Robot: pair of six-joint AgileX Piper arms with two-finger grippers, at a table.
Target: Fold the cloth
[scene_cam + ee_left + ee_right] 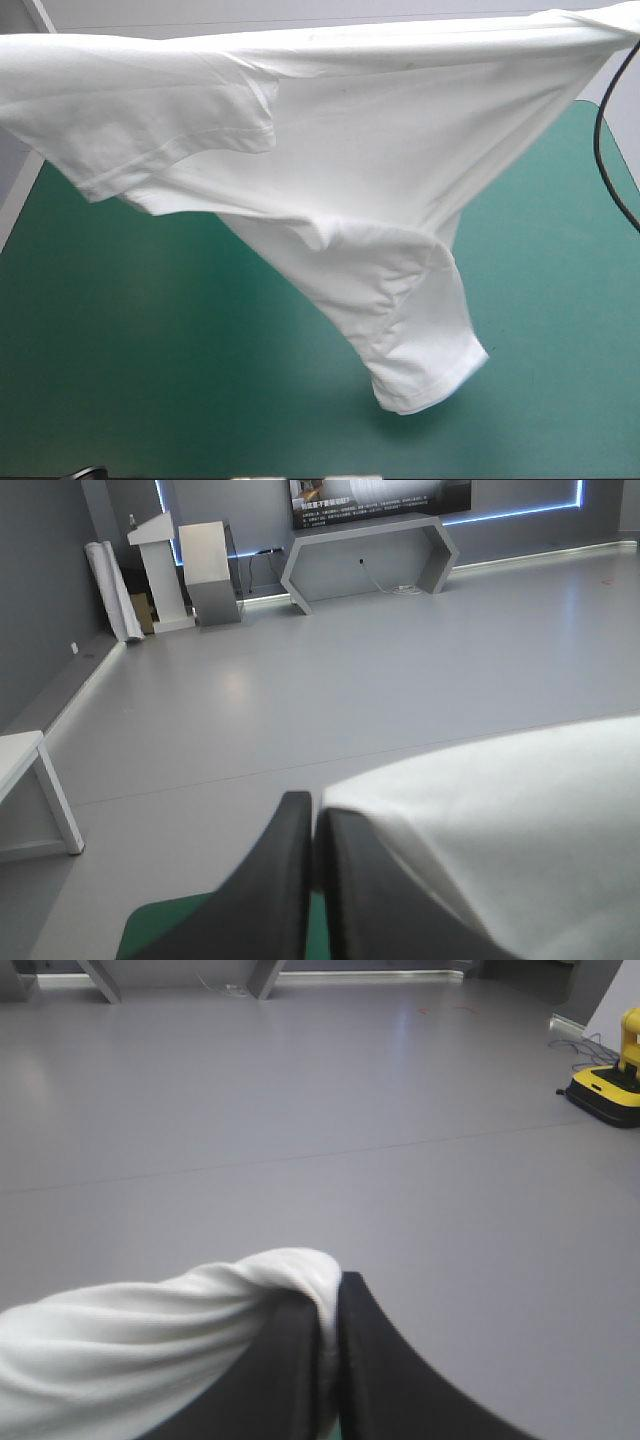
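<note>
Two pairs of jaws hold the shirt (340, 170) up in the air, stretched left to right above the counter (120, 330). The left jaws are all but closed: their black fingers (285, 880) meet in a point, and the white fabric spreads away from the tips. The right jaws are likewise nearly closed, with fingers (390, 1360) pinching a rolled, bunched edge and a thin white strip showing between them.

The top edge runs taut and the body sags below it. One sleeve (190, 150) lies folded against the left side. The hanging sleeve (430, 370) droops lowest, near the counter's near right; I cannot tell whether it touches.

By my reading it will handle as light, soft and wholly limp: it keeps no shape of its own and drapes wherever it is unsupported. It looks like a matte knit with little slip, creased and gathered where it hangs. Double-stitched hems rim both sleeves. It is not fragile, though a small pinch could slide off under tension.

The best holds are probably the hems, seams and shoulders, where doubled fabric gives more thickness. The counter's teal-green cover looks smooth and flat.
</note>
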